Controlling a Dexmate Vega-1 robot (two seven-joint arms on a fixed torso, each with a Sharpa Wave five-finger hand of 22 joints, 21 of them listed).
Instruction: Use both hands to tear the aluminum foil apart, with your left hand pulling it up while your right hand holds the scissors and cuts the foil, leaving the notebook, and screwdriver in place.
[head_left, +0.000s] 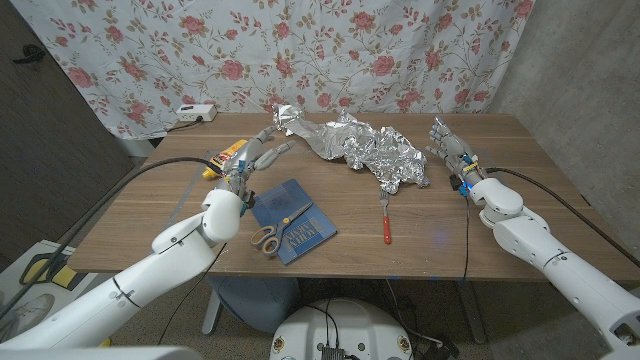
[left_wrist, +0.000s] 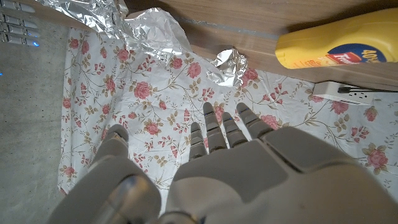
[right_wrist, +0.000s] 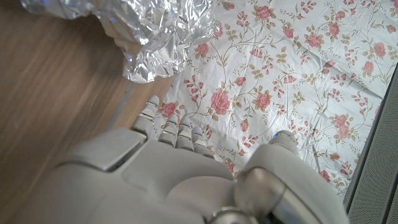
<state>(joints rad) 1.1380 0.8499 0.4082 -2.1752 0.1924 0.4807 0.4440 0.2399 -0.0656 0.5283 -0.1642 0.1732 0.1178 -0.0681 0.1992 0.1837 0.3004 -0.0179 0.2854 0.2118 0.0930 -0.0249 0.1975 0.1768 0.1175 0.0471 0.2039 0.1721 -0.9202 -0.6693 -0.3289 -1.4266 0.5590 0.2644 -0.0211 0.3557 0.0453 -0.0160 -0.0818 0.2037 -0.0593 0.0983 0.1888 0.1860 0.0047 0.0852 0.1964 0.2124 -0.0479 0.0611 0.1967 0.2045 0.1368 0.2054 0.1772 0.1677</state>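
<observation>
A crumpled sheet of aluminum foil (head_left: 360, 147) lies across the far middle of the table, and its edge shows in the left wrist view (left_wrist: 146, 28) and the right wrist view (right_wrist: 146, 37). Scissors (head_left: 272, 235) with beige handles lie on the blue notebook (head_left: 295, 220) near the front. A red-handled screwdriver (head_left: 386, 218) lies right of the notebook. My left hand (head_left: 250, 160) is raised left of the foil, fingers spread, holding nothing. My right hand (head_left: 450, 148) stands just right of the foil, fingers apart, holding nothing.
A yellow bottle (head_left: 228, 153) lies on the table beside my left hand, also seen in the left wrist view (left_wrist: 342, 43). A white power strip (head_left: 194, 113) sits at the far left edge. A floral curtain (head_left: 300, 50) hangs behind the table.
</observation>
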